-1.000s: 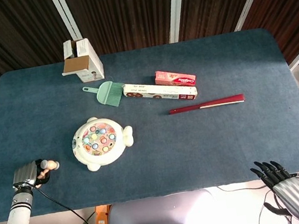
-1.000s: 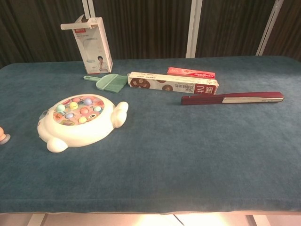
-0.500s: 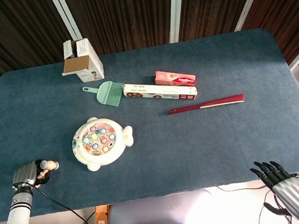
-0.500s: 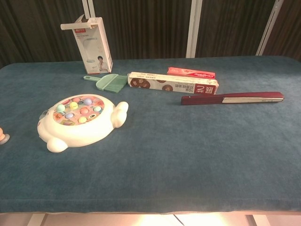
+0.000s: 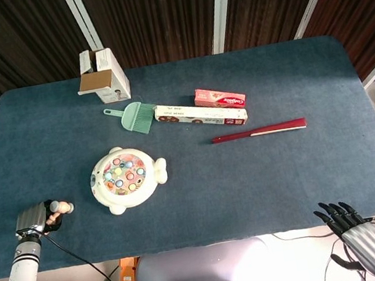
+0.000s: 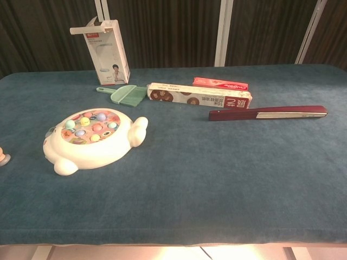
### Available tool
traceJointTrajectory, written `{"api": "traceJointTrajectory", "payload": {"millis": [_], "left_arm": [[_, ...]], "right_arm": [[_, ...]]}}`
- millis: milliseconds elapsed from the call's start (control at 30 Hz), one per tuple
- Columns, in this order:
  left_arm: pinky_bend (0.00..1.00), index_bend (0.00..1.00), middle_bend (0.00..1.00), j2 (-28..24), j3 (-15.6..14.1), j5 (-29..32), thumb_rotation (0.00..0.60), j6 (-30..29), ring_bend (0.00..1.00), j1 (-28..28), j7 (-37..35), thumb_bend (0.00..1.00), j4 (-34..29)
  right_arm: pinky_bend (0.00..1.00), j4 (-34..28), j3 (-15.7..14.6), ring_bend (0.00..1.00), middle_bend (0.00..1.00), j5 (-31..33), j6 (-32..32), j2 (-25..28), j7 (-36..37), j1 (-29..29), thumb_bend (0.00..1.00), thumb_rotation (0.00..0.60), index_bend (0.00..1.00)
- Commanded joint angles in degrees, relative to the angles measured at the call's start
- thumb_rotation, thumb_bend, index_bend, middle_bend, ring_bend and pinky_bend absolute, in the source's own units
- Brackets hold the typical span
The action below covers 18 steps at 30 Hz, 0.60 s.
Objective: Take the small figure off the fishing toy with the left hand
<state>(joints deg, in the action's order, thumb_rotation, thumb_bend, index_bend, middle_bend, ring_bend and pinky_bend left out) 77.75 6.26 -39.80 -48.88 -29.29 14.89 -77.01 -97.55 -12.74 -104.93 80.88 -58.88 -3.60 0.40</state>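
The cream fish-shaped fishing toy lies on the blue table's left half, with several coloured little fish in its round top. At the table's front left edge my left hand pinches the small orange figure in its dark fingers, well to the left of the toy. The chest view shows only a sliver of the small figure at the left border, low over the cloth, and not the hand. My right hand hangs above the table's front edge near the right corner, fingers apart, holding nothing.
A white carton stands at the back left. A green dustpan brush, a long biscuit box, a red toothpaste box and a dark red folded fan lie across the middle. A cable trails from the left arm.
The small figure has barely moved with my left hand. The toy and the right hand have not moved.
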Motion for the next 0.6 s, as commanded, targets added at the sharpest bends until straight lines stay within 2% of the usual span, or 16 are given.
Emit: {"api": "traceJointTrajectory", "payload": {"millis": [33, 300, 600], "left_arm": [[0.52, 0.47, 0.52, -0.2, -0.1, 0.1, 0.6, 0.2, 0.44, 0.0, 0.1, 0.19, -0.1], [0.52, 0.47, 0.52, -0.3, -0.2, -0.1, 0.6, 0.2, 0.44, -0.1, 0.3, 0.12, -0.3], [0.49, 0.42, 0.49, -0.5, -0.4, 0.2, 0.6, 1.1, 0.41, -0.4, 0.5, 0.07, 0.0]], "right_arm": [[0.01, 0.0, 0.0, 0.0, 0.0, 0.0, -0.1, 0.0, -0.1, 0.0, 0.18, 0.6, 0.0], [0.01, -0.1, 0.0, 0.0, 0.0, 0.0, -0.2, -0.1, -0.2, 0.0, 0.18, 0.6, 0.0], [0.01, -0.1, -0.1, 0.0, 0.0, 0.0, -0.1, 0.0, -0.2, 0.0, 0.18, 0.6, 0.0]]}}
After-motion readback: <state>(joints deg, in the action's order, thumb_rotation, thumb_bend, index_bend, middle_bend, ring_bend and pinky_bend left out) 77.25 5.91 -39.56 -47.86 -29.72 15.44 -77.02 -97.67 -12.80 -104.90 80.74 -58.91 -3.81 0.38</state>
